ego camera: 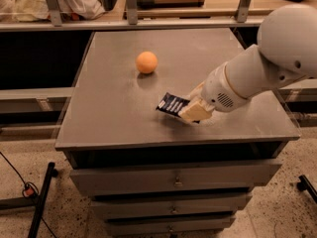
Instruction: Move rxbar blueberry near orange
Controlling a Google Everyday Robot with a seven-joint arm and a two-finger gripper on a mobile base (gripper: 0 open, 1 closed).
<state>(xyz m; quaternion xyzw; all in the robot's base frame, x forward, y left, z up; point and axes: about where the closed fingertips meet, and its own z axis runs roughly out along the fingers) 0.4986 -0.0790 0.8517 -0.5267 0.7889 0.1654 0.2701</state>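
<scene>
The rxbar blueberry (pixel 171 104) is a dark navy wrapper with pale print, near the front middle of the grey cabinet top (pixel 114 118). Its left end sticks out and tilts slightly up. My gripper (pixel 192 111) comes in from the right on a white arm and is shut on the bar's right end, with a pale finger (pixel 197 110) lying over it. The orange (pixel 146 62) sits alone farther back and to the left, well apart from the bar.
The cabinet has drawers (pixel 173 180) below its front edge. A raised shelf rail with metal posts (pixel 132 4) runs along the back. A black stand leg (pixel 42 197) and a cable lie on the floor at the left.
</scene>
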